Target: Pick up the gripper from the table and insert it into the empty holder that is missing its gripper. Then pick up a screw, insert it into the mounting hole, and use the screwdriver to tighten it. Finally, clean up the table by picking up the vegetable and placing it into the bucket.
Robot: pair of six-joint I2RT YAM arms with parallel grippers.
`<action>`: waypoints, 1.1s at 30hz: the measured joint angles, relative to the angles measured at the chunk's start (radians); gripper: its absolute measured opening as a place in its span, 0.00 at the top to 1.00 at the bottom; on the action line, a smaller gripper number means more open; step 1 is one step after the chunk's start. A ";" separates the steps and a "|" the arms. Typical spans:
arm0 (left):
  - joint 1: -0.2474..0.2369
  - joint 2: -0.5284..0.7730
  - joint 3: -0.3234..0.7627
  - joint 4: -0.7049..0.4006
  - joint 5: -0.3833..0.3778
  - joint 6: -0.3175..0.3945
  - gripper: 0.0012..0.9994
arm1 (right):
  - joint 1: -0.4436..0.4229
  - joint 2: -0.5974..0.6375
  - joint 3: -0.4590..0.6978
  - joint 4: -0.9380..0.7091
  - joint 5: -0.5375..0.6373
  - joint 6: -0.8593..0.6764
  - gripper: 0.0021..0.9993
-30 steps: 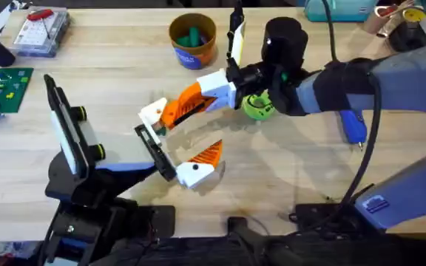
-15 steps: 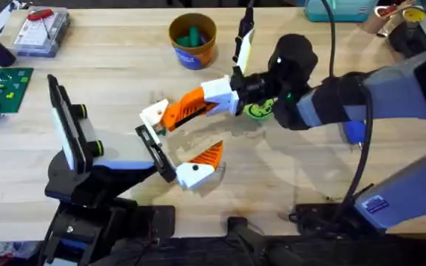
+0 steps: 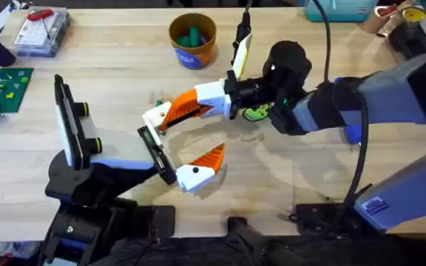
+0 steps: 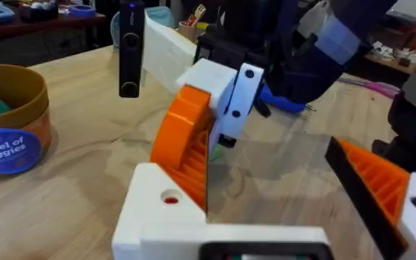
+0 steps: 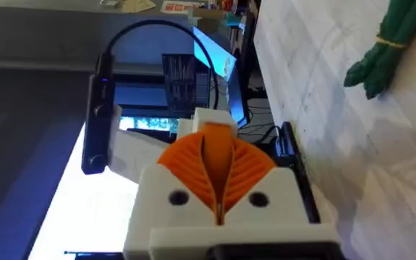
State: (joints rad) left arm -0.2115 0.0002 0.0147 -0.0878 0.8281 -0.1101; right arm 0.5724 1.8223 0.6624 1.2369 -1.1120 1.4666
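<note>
My right gripper (image 3: 174, 112) is shut on the gripper (image 3: 154, 116), a small orange ribbed finger with a white block base (image 4: 166, 209). It holds that base right at the far end of the holder (image 3: 152, 146), the black bar at the end of my left arm. The bar's near end carries one mounted orange finger (image 3: 205, 159). My left gripper (image 3: 180, 144) stands wide open. The vegetable (image 3: 256, 112), a dark green banded bundle, lies on the table (image 3: 109, 81) partly under the held gripper. At the back stands the bucket (image 3: 193, 38).
A dark green cylinder piece (image 3: 192, 35) sits in the bucket. A blue screwdriver (image 3: 354, 131) lies under the right arm. A clear parts box (image 3: 41, 29) and a green board (image 3: 2, 87) occupy the far left. The right wrist's black camera sits behind the right gripper.
My right wrist has rolled and drifted a little, bringing the held gripper lower against the bar's far end. The left arm has shifted slightly to the right.
</note>
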 joint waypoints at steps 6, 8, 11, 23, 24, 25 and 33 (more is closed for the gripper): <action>0.000 0.000 0.000 0.000 0.003 -0.001 0.01 | 0.001 0.000 0.000 -0.002 -0.003 0.000 0.98; 0.000 0.000 0.000 -0.001 0.007 -0.005 0.01 | 0.008 0.000 0.000 -0.003 0.000 0.004 0.98; 0.001 0.000 0.000 -0.001 0.008 -0.008 0.01 | 0.021 0.000 0.000 -0.003 0.021 0.007 0.99; 0.001 0.000 0.000 -0.001 0.005 -0.011 0.01 | 0.023 0.000 0.000 -0.003 0.027 0.008 0.98; 0.001 0.000 0.000 -0.001 0.005 -0.011 0.01 | 0.023 0.000 0.000 -0.003 0.027 0.008 0.99; 0.001 0.000 0.000 -0.001 0.005 -0.011 0.01 | 0.023 0.000 0.000 -0.003 0.027 0.008 0.99; 0.001 0.000 0.000 -0.001 0.005 -0.011 0.01 | 0.023 0.000 0.000 -0.003 0.027 0.008 0.99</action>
State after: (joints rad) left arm -0.2104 0.0002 0.0147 -0.0891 0.8333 -0.1211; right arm 0.5953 1.8225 0.6624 1.2339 -1.0847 1.4746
